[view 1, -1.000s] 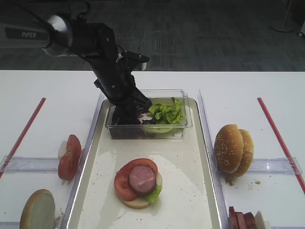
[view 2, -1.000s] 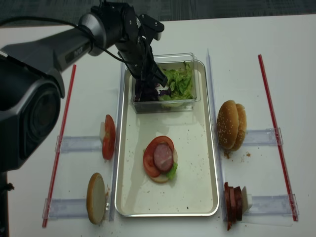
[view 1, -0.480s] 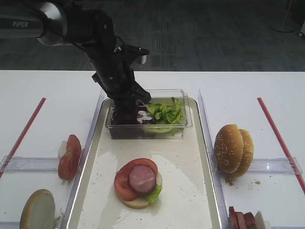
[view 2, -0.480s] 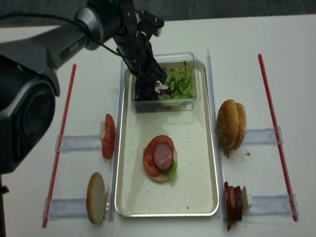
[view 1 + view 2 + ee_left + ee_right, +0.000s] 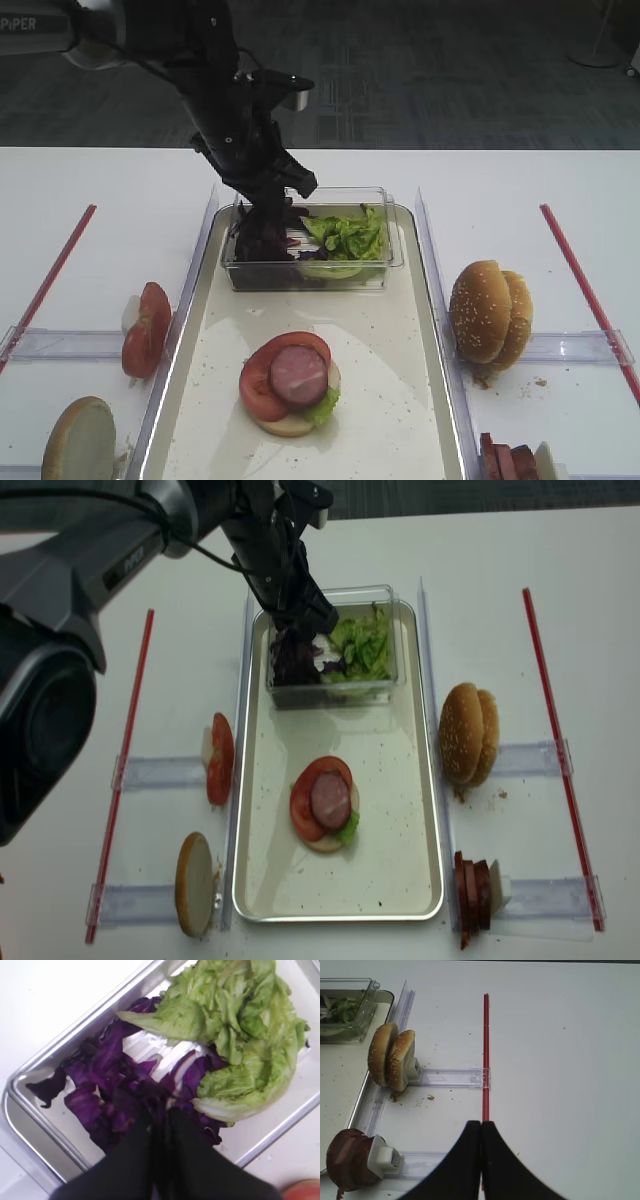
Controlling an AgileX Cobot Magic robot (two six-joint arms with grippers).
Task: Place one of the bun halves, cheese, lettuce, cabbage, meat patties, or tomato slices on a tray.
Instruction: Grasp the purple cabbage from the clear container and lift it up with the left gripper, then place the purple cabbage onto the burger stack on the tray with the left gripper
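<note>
At the near left, a plain bun half (image 5: 78, 440) stands on edge in a clear holder, with glossy red tomato slices (image 5: 146, 328) racked just beyond it. At the near right sit the brown-rimmed pinkish meat patties (image 5: 473, 891); past them a pair of golden bun halves (image 5: 490, 312) stands on edge in its own holder.

Between these lies the large rectangular metal tray (image 5: 420, 420) with its cream floor, already carrying a stack of bun base, green leaf, tomato and a meat disc (image 5: 298, 374).

At the tray's far end sits a small clear plastic box (image 5: 390, 262) of frilly green lettuce (image 5: 348, 237) and dark purple cabbage strips (image 5: 107, 1067).

The change is here: the black left gripper (image 5: 159, 1110), a second ago down inside the box, has risen, fingers pinched together on a clump of cabbage that now trails up from the pile. That suggests the grasp worked and the carry to the stack comes next. The left arm reaches in from the far left, its wrist angled steeply down.

The right gripper (image 5: 480, 1132) has closed, empty, over bare table to the right of the tray.
</note>
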